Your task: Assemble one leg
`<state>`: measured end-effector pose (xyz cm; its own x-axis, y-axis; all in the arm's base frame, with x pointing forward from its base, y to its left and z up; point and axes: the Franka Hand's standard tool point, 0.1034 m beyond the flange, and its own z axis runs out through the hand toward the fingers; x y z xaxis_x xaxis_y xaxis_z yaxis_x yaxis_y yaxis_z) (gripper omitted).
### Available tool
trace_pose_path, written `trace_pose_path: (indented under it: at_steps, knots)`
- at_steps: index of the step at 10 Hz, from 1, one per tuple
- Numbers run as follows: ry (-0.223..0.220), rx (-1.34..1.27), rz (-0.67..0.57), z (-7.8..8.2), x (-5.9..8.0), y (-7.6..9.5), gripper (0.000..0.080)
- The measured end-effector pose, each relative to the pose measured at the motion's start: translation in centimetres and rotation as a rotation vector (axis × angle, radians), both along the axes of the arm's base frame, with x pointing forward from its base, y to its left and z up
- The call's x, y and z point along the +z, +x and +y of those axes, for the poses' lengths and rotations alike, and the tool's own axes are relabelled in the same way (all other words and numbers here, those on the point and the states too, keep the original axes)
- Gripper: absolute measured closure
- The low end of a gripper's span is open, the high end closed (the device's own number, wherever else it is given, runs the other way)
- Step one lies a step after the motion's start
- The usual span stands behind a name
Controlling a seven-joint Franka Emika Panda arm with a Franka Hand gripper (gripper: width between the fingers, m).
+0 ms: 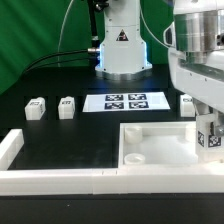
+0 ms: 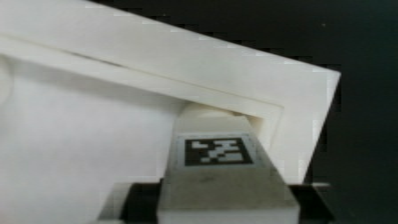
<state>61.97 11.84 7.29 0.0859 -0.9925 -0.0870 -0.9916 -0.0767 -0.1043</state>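
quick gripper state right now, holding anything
Gripper: shut on the leg, holding it over a corner of the white tray.

black table (image 1: 60,140) carries the marker board (image 1: 128,101), white tray (image 1: 165,150) and three legs (image 1: 36,108).

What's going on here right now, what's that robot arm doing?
The Franka arm's gripper is shut on a small white tagged leg and holds it over the corner of the large white square tray-like part, close to one of its round sockets. Whether the leg is seated cannot be told. Other legs lie loose on the black table, to the exterior view's left of the marker board. A white rail runs along the front.
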Motion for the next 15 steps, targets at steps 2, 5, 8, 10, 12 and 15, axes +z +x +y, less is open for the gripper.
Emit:
trace_pose_path:
  at_steps: [2,5,8,10,12,15]
  knots:
    - [0.023,-0.158,0.015,0.10,-0.06,-0.02,0.0508]
    - [0.022,-0.138,0.014,0.12,-0.10,-0.04,0.0411]
    - [0.011,-0.027,0.003,0.13,-0.13,-0.05,0.0167]
    - [-0.010,0.184,-0.015,-0.02,-0.16,-0.02,0.0154]
    - [-0.034,0.408,-0.036,-0.11,-0.20,-0.02,0.0151]
    - [-0.066,0.707,-0.064,-0.14,-0.21,-0.03,0.0151]
